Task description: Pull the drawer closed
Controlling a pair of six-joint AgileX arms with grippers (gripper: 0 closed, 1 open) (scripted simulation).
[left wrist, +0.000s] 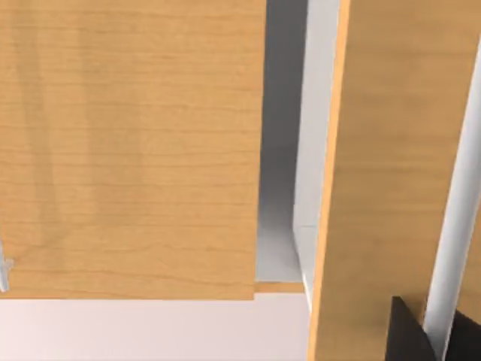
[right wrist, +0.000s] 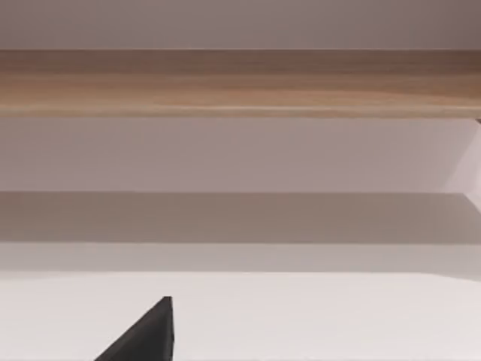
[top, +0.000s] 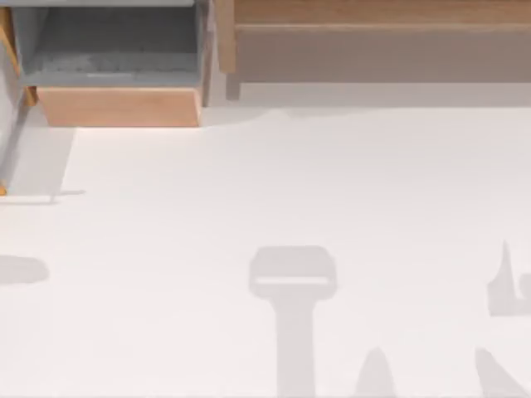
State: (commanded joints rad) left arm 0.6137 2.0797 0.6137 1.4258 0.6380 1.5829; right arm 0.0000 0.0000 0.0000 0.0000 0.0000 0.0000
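Note:
The drawer [top: 116, 50] sits at the table's back left, pulled out, with its grey floor and walls open to view. Its orange-tan front panel [top: 120, 106], with a long silver handle, is at the top view's left edge. In the left wrist view a broad orange-tan wooden face [left wrist: 128, 150] stands very close. Beside it are a grey gap [left wrist: 282, 150] and a second wooden board [left wrist: 391, 150]. A dark part of my left gripper [left wrist: 409, 335] shows at that picture's edge, its fingers around the drawer's silver handle. A dark part of my right gripper [right wrist: 146, 335] hangs over the white table, apart from the wood.
A long wooden bench-like piece [top: 382, 41] with a grey-brown face runs along the back right and shows ahead in the right wrist view [right wrist: 240, 79]. The white table [top: 249, 191] carries grey arm shadows [top: 290, 274] near its front.

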